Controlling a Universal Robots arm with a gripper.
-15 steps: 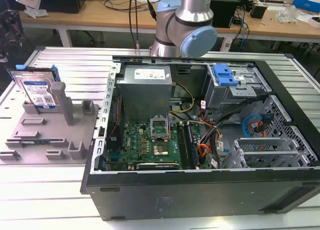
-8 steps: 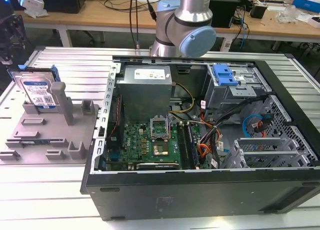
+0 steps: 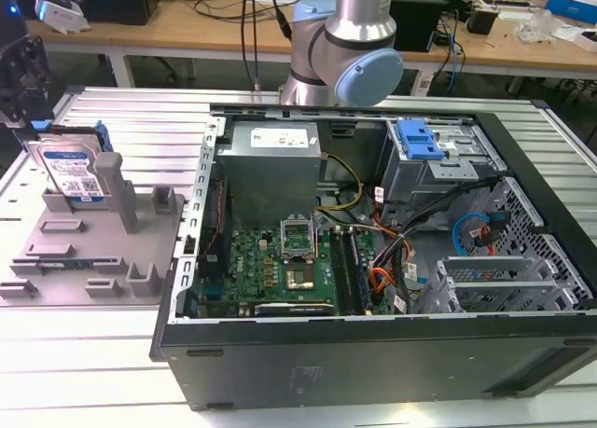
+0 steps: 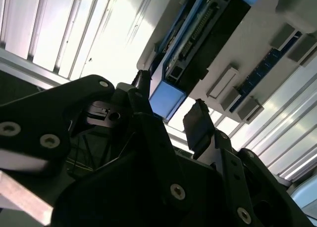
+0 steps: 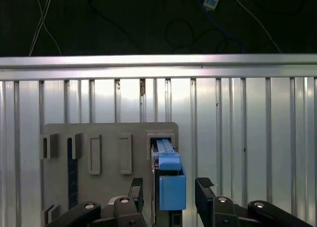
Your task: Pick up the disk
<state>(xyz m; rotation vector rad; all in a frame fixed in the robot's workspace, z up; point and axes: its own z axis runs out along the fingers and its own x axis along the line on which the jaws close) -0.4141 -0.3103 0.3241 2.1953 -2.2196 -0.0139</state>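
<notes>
Currently: gripper (image 5: 170, 186) sits over the disk (image 3: 70, 172). Fingers (image 5: 204, 190) are apart, one on each side of the disk's blue rail (image 5: 172, 185), seen in both wrist views. Contact with the rail: cannot tell.

Disk stands on edge in a slot of the grey fixture (image 3: 103, 251), upper part of the exterior view's left, label face toward the camera. Label (image 3: 76, 178) is white and blue with barcode blocks; its print is too small to read.

Fixture lies on the slatted metal table (image 3: 112, 120), just beside the open PC case (image 3: 373, 372), which takes the middle and right of the exterior view.

Inside the case:
- power supply (image 3: 275, 162) with a white sticker (image 3: 280, 137) on top, text not legible
- green motherboard (image 3: 270, 260) below it in frame
- blue bracket (image 3: 418, 139) at the case's upper right

Arm (image 3: 350, 46) joint, silver with a pale blue cap, is at top centre behind the case.
</notes>
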